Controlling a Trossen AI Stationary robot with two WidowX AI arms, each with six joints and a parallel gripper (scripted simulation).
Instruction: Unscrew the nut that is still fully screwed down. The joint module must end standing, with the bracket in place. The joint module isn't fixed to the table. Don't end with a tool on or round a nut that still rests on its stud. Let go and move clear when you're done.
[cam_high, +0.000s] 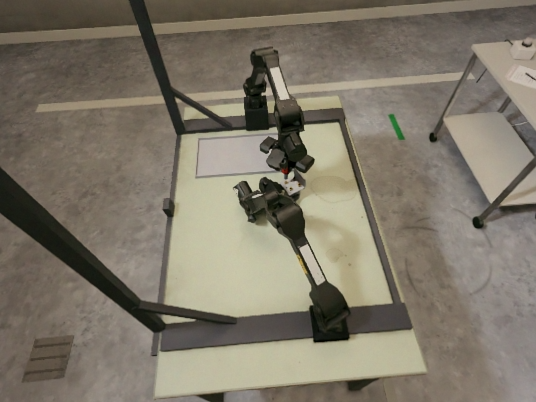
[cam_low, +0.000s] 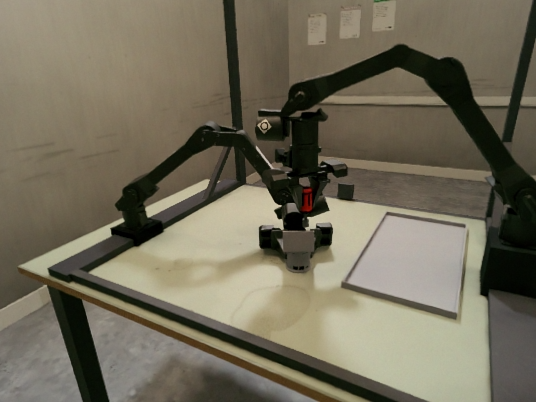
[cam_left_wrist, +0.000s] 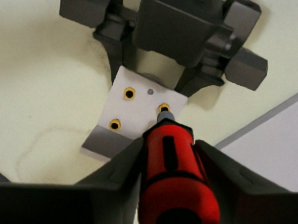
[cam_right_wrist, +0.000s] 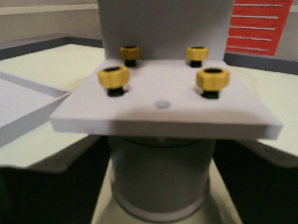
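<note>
My left gripper (cam_left_wrist: 169, 145) (cam_low: 307, 190) is shut on a red nut driver (cam_left_wrist: 172, 145) (cam_low: 307, 201) (cam_high: 285, 171). Its grey socket (cam_left_wrist: 165, 116) is above the bracket and out of the right wrist view. The white bracket (cam_right_wrist: 75, 112) (cam_left_wrist: 125, 111) lies level on the grey joint module (cam_right_wrist: 160, 182) (cam_low: 298, 264), which stands upright. Yellow nuts show at front left (cam_right_wrist: 114, 77), front right (cam_right_wrist: 212, 79), back left (cam_right_wrist: 130, 52) and back right (cam_right_wrist: 197, 53), each with black below it. The driver hides one in the left wrist view. My right gripper (cam_right_wrist: 159, 132) is shut on the module.
A shallow grey-rimmed tray (cam_low: 400, 301) (cam_high: 196, 157) lies beside the module. The right arm's wrist is close under and beside the left gripper. Dark frame rails (cam_high: 370, 215) edge the table, and frame posts (cam_high: 155, 60) rise at one side.
</note>
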